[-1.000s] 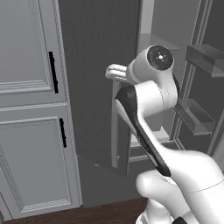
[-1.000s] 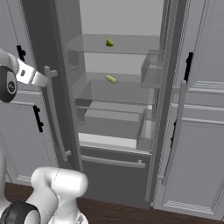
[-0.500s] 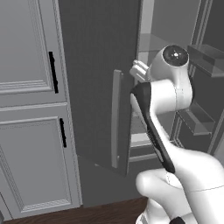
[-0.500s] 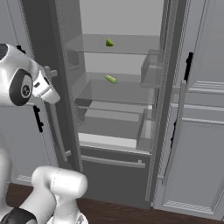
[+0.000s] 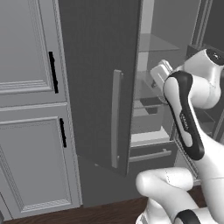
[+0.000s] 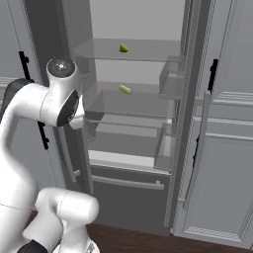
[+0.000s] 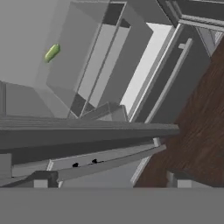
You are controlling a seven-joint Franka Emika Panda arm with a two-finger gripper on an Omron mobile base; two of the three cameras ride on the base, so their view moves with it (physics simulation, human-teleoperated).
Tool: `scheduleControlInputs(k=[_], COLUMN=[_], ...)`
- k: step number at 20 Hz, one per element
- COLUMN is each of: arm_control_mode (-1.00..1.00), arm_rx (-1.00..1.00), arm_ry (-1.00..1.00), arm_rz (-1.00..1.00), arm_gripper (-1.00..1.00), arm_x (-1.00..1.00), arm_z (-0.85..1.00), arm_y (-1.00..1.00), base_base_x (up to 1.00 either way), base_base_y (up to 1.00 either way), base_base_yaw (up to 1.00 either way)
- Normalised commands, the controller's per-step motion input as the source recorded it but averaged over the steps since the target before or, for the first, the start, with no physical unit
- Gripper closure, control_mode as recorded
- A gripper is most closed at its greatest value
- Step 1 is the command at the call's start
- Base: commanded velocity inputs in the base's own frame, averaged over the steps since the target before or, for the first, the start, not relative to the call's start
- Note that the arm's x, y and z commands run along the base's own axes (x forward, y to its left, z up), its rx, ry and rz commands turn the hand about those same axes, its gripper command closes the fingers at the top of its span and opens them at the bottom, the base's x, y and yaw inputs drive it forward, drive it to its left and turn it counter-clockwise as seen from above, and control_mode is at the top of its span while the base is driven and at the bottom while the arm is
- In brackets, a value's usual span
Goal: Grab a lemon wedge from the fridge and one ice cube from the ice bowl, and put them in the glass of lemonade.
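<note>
**Two green pieces on the fridge shelves, both doors open**

Two small yellow-green pieces lay inside the tall dark grey double-door fridge (image 6: 133, 29): one lemon wedge (image 6: 124, 48) on the upper clear shelf, and a second, longer yellow-green piece (image 6: 125, 89) on the shelf below, both well back from the front edge. The hand view caught one such piece (image 7: 52, 52), though which shelf it sat on was hard to judge from that tilted angle.

Both fridge doors stood open. The left door (image 5: 98, 65), with its long pale grey bar handle (image 5: 116, 118), swung out between the base and the lighter grey panelled cabinets (image 5: 30, 109), which carried two short black handles. The right door (image 6: 197, 128) showed pale bins on its inner face. One dark grey drawer front with a horizontal bar (image 6: 128, 183) closed off the bottom of the fridge.

The white arm's elbow stood just in front of the shelves, its two-finger gripper (image 5: 159, 74) near the opening. Whether the jaws were apart or together could not be told. Dark wood floor (image 6: 148, 242) ran below.
</note>
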Motion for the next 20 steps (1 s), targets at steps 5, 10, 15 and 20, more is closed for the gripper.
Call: scheduleControlInputs(k=[5,10,15,20], arm_control_mode=[-1.00,-1.00,-1.00,-1.00], arm_rx=[0.28,0.21,0.17,0.14], arm_ry=[0.00,0.00,0.00,0.00], arm_rz=[0.00,0.00,0.00,0.00], arm_gripper=[-1.00,-1.00,-1.00,-1.00], arm_x=[0.45,0.65,0.95,1.00], arm_z=[-0.52,-0.36,-0.19,-0.02], arm_y=[-0.03,0.00,0.00,0.00], base_base_x=[0.00,0.00,0.00,0.00], base_base_y=[0.00,0.00,0.00,0.00], base_base_yaw=[0.00,0.00,0.00,0.00])
